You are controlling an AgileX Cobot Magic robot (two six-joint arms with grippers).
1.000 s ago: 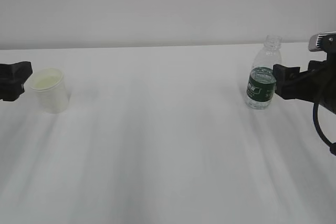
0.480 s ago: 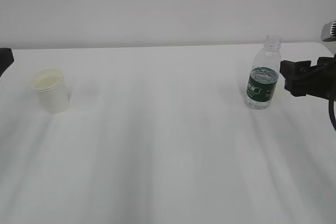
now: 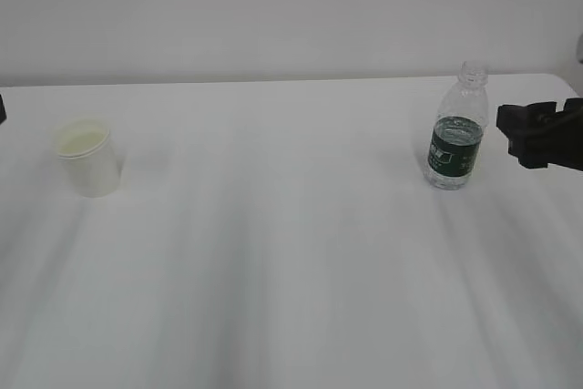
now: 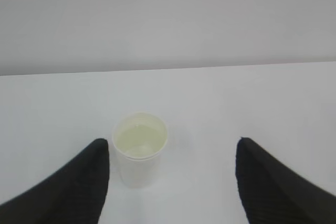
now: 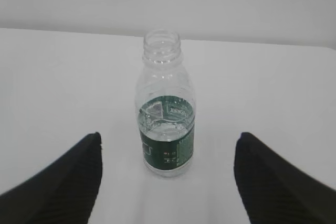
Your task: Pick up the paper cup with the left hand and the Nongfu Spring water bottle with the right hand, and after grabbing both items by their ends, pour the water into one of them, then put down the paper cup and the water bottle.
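Both pincers gape wide and empty, the paper cup at left and Nongfu Spring water bottle at right standing on the table, so the job looks finished.

White table spans foreground; plain pale wall behind.
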